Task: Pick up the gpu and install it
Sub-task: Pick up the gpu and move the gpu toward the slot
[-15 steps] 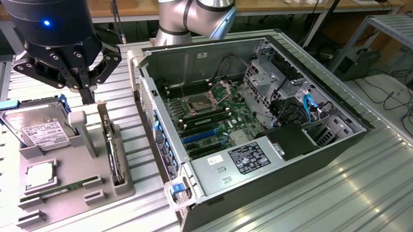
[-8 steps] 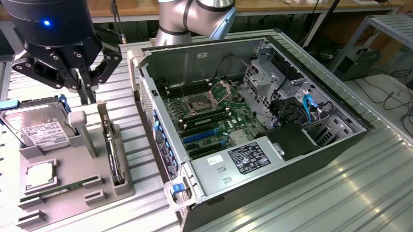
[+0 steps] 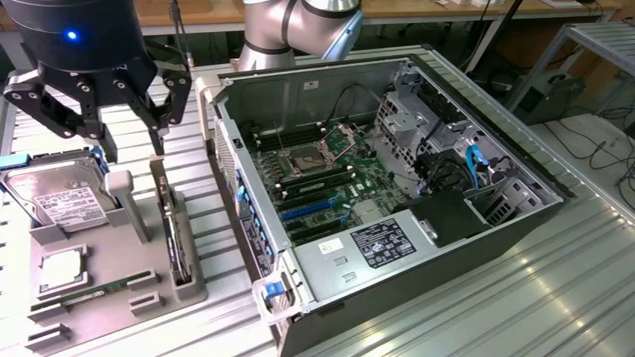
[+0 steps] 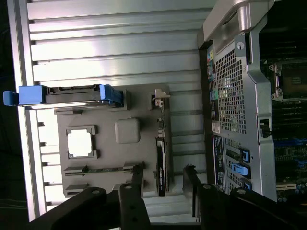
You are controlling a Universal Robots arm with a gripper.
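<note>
Thin flat black gpu card with silver end bracket (image 3: 177,238) stands on edge in a slot of the grey moulded parts tray (image 3: 109,260). It sits upright, likely so fingers can drop either side. It is not yet in the open black computer case (image 3: 297,82) just beside the tray. Black two-finger gripper (image 3: 131,145) hovers above the tray with fingers (image 4: 135,191) spread apart. In the wrist view they line up either side of the card, and they hold nothing.

The gpu (image 3: 177,238) is black; its tray (image 3: 114,256) pale grey. The hard drive (image 3: 55,197) is silver with a white label, the motherboard (image 3: 332,186) green with blue slots (image 3: 303,210), the counter (image 3: 536,297) ribbed silver.
</note>
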